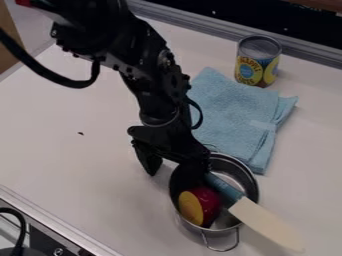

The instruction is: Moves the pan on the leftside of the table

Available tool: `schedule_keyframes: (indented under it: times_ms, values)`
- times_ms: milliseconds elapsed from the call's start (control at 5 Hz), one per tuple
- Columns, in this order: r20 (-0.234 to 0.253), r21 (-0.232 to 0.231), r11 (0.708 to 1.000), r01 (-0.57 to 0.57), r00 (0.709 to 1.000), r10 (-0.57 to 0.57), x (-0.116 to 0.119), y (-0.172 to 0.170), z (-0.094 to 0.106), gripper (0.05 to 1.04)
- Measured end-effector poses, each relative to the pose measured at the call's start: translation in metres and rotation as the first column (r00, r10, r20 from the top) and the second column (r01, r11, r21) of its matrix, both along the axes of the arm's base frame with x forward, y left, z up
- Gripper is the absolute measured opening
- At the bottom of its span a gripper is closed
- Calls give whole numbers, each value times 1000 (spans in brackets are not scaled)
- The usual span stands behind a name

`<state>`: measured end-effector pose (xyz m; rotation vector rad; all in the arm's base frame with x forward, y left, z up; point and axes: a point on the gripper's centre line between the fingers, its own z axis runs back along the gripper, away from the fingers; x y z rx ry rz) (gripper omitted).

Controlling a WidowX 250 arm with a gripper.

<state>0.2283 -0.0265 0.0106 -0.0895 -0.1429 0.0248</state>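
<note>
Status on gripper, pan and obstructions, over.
Gripper open at the pan. Pan upright, loaded: red-and-yellow object, utensil jutting over rim. Blue cloth close behind, likely no obstacle leftward.

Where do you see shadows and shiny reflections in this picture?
Camera view: a soft shadow lies on the table just left of the pan; the pan's inside looks dark at left, shinier at upper right; small glints show on the black arm.

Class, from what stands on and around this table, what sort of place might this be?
Probably a robot lab or test bench: a robot arm over a white table, with a pan and a can as props.
</note>
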Motion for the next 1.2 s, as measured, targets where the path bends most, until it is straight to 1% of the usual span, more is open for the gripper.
schedule_keyframes:
  times_ms: [200,400,600,800,1200]
  values:
    - [-2,9,1000,1,1000,-1,2,1,-2,680]
    - [-36,-14,1000,-4,999,4,0,-1,-2,404]
    - [-57,-32,999,-8,998,7,-1,1,0,177]
    - [-76,-63,998,9,997,-14,-4,3,1,63]
    - [-128,-89,996,-18,992,7,-4,9,9,56]
